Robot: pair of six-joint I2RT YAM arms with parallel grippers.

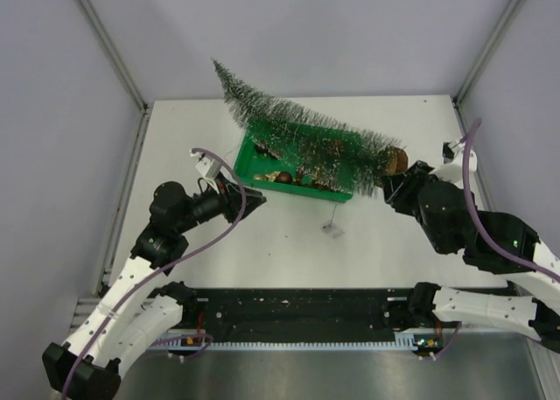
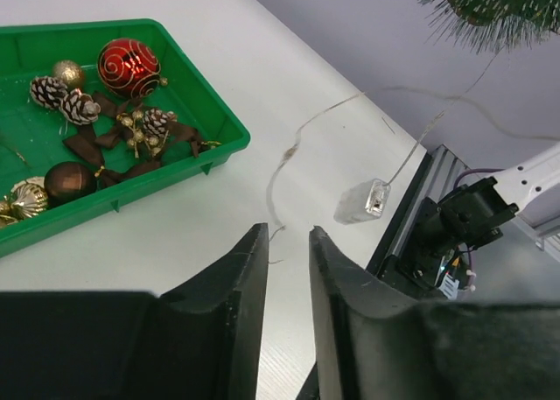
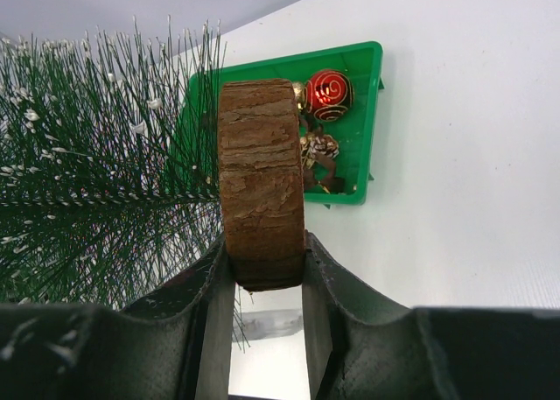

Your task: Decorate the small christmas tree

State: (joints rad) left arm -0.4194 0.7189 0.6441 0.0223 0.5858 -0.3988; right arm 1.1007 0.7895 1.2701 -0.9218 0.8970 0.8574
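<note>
The small christmas tree (image 1: 297, 133) hangs tilted over the green tray (image 1: 248, 155), with its tip pointing to the far left. My right gripper (image 1: 389, 185) is shut on its round brown bark base (image 3: 261, 181), one finger on each flat side. The bristly branches (image 3: 96, 172) fill the left of the right wrist view. My left gripper (image 2: 287, 234) hovers well above the bare table just in front of the tray's near corner (image 2: 206, 89). A narrow gap shows between its jaws and nothing is in it. The thin end of a light-string wire (image 2: 297, 146) lies right by its fingertips.
The tray holds a red bauble (image 2: 129, 67), pine cones (image 2: 48, 91), brown bows and gold and brown balls. The wire's small clear battery box (image 2: 363, 200) hangs from the tree in front of the tray. Grey walls enclose the table, and a black rail runs along its near edge (image 1: 297, 308).
</note>
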